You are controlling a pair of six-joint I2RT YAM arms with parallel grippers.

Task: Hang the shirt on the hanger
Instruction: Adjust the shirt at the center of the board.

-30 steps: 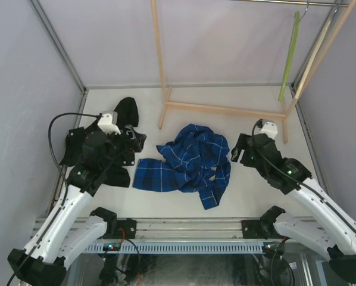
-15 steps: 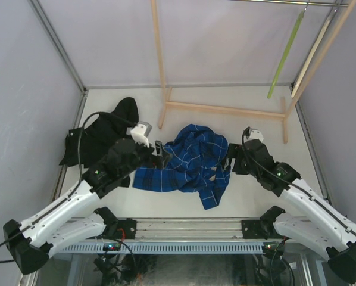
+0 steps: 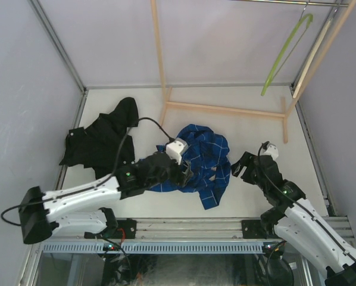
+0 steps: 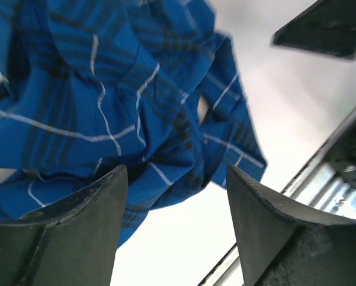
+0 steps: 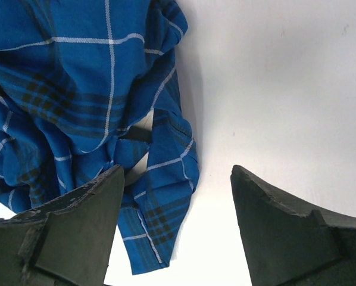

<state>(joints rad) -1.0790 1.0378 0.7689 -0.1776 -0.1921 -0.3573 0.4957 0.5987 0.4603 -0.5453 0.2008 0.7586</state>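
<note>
The blue plaid shirt [image 3: 205,158] lies crumpled on the white table, in the middle. It also fills much of the left wrist view [image 4: 106,101] and the left half of the right wrist view [image 5: 89,89]. My left gripper [image 3: 186,173] is open and empty, hovering over the shirt's near left part. My right gripper [image 3: 242,165] is open and empty, just right of the shirt, over bare table. The lime-green hanger [image 3: 285,50] hangs tilted from the metal rail at the top right, far from both grippers.
A black garment [image 3: 103,134] lies at the left of the table. A wooden rack frame [image 3: 225,109] stands at the back, its base bar behind the shirt. The table's metal front rail [image 3: 184,226] runs along the near edge.
My left arm has swung right from the black garment to over the shirt. My right gripper has drawn back slightly from the shirt. The hanger has swung on the rail.
</note>
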